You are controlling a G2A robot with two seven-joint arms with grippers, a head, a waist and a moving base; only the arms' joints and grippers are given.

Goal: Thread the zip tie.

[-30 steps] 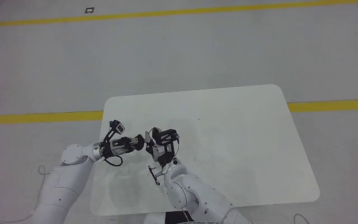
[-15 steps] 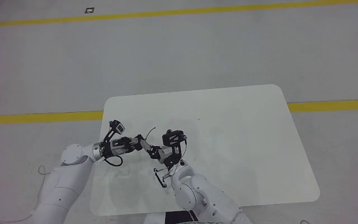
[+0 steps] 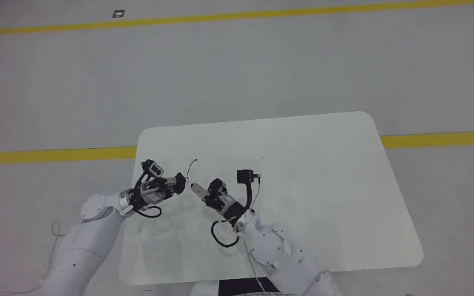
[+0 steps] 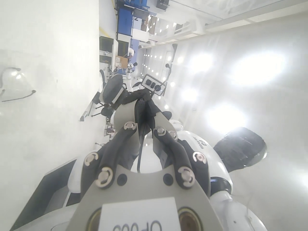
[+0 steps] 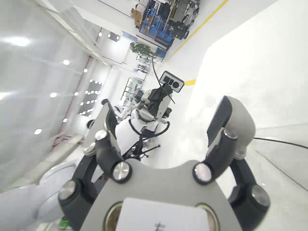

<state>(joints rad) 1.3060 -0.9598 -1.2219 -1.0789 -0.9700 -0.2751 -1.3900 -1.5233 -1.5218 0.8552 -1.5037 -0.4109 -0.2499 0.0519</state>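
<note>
Currently the left gripper (image 4: pixel 144 108) is clamped on the black zip tie (image 3: pixel 191 167), holding it above the left part of the white table (image 3: pixel 318 148). Facing it, the right gripper (image 3: pixel 198 189) has its fingers spread wide, apart from the tie.

White table (image 3: pixel 311 185) lying below right fingers (image 5: pixel 217 118). Yellow floor line (image 3: pixel 59 155) running well beyond them, behind table. Blue shelving (image 5: pixel 156 31) standing far ahead.

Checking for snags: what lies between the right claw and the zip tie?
Nothing; the right wrist view shows the open right claw, then bare table, then the zip tie pinched in the left claw.
</note>
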